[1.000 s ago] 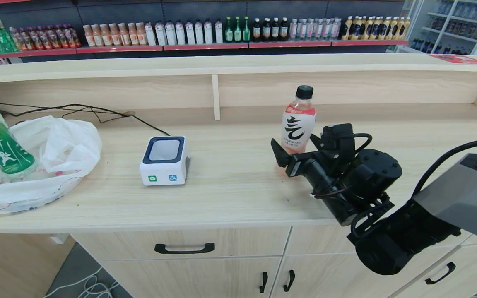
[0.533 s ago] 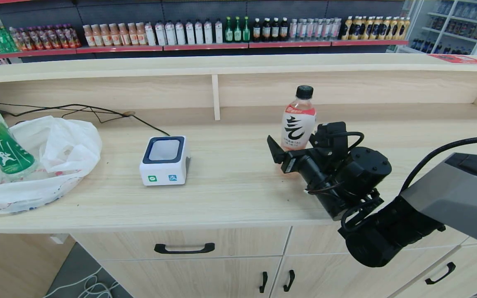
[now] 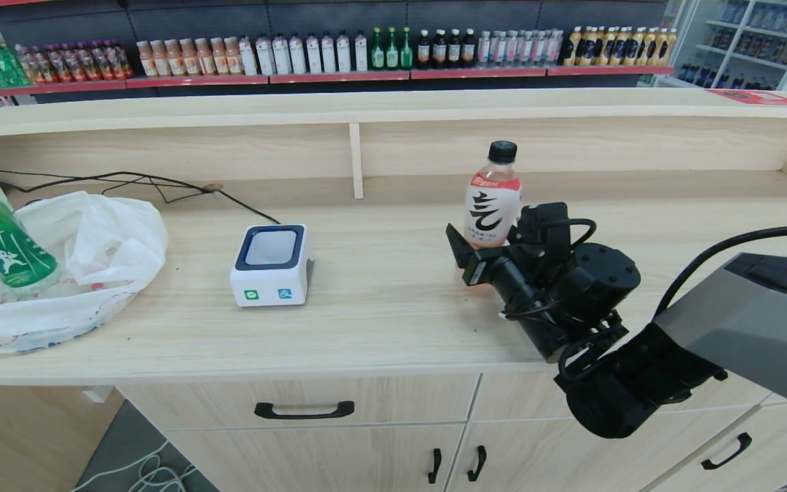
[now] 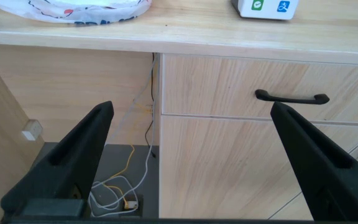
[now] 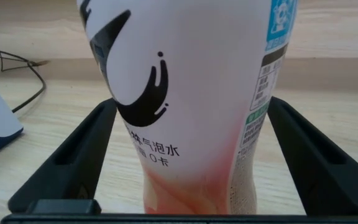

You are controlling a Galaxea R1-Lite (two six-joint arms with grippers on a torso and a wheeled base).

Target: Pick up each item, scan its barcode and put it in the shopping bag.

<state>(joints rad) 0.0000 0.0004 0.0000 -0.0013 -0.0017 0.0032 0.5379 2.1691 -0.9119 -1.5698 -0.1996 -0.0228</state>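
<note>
On the pale wooden counter [image 3: 380, 314], the pink-labelled, black-capped plastic bottle [image 3: 493, 201] is stood upright. Its base is flanked by the right gripper [image 3: 488, 247], spread wide, with nothing clamped.

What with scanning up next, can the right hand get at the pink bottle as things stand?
Probably yes: the right hand is open, its fingers either side of the upright pink bottle, with nothing on the counter between them.
</note>
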